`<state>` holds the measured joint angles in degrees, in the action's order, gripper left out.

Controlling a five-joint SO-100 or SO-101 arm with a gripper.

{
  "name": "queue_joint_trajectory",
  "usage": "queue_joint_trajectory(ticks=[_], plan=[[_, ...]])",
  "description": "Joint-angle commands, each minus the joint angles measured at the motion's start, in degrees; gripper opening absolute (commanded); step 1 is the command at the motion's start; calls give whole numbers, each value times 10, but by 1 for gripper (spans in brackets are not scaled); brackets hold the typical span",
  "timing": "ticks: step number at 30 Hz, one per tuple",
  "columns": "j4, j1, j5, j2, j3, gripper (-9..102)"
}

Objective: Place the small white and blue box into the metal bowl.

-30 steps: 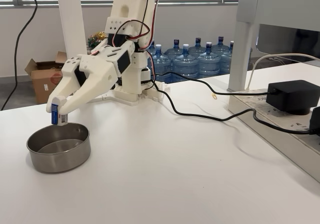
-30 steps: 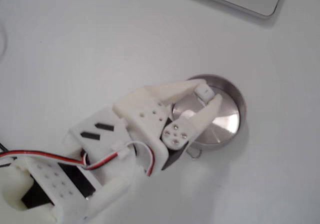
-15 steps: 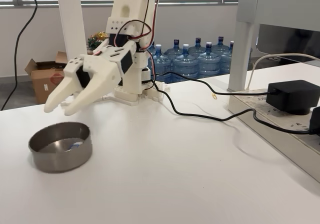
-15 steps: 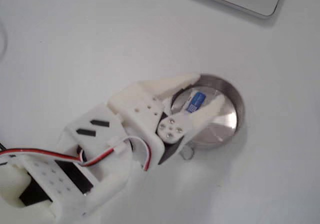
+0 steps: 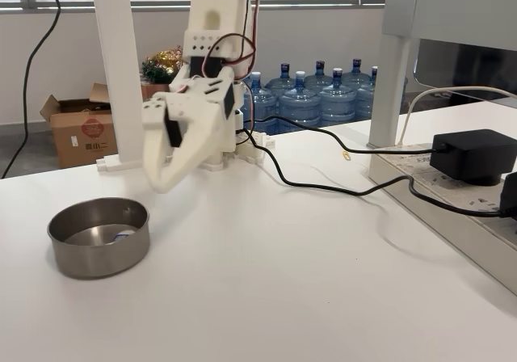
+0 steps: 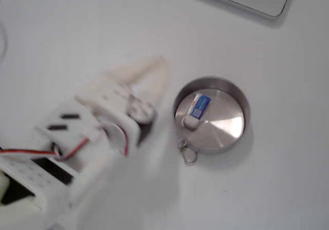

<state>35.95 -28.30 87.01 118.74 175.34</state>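
Since small white and blue box [image 6: 197, 108] lies flat inside metal bowl [image 6: 241, 102] (toward bowl's left side in top-down fixed view), placing step looks done. Tool [image 5: 159, 186] empty, hanging right of bowl [image 5: 60, 234] in side fixed view, above surface [image 5: 307, 281]; finger spread unclear, motion-blurred. Next: pull arm back clear of rim.

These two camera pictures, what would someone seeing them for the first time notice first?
Probably the white gripper, hanging above the table just right of the metal bowl in the side-on fixed view and blurred in the top-down fixed view. Next, the small white and blue box lying flat inside the bowl near its left wall, seen from above. A row of blue water bottles fills the background.
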Motion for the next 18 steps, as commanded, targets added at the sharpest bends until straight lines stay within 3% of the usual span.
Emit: queue_joint_trajectory(ticks=[1,9,13,15,18], plan=[[-1,105,-175,29,-5,-4],[-1,276,-652,85,18,-4],[-7,333,-820,145,62,-4],[-60,345,-860,204,91,-5],[-249,359,-866,340,97,-4]])
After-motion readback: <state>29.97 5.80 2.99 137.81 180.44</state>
